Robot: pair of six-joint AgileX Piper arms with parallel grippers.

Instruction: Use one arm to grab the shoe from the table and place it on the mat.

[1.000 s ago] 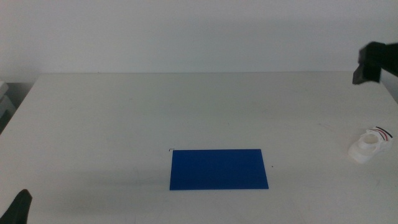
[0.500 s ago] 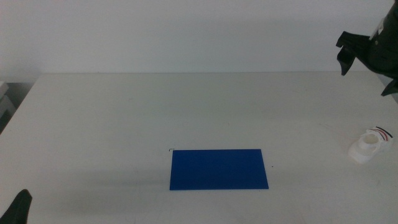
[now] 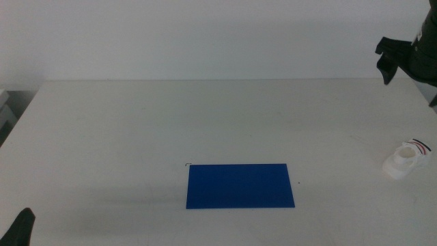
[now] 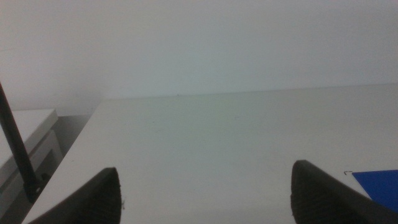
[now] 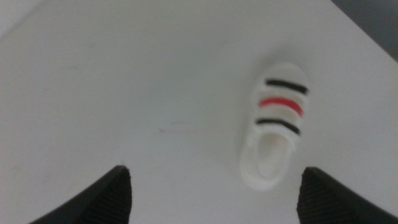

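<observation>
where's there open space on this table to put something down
Most of the table is bare: the whole left half, the back strip by the wall, and the stretch between the mat and the shoe. Tightest is the right edge, where the right gripper hangs over the shoe. The left gripper waits at the front-left corner.

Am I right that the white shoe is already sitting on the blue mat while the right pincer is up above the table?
Not quite: the shoe sits on the bare table, right of the mat, as the middle view shows. The right pincer is above the table.

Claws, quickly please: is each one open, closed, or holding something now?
Left claw: open, holding nothing, waiting above the table's near left corner.
Right claw: open, holding nothing, above the shoe.
</observation>
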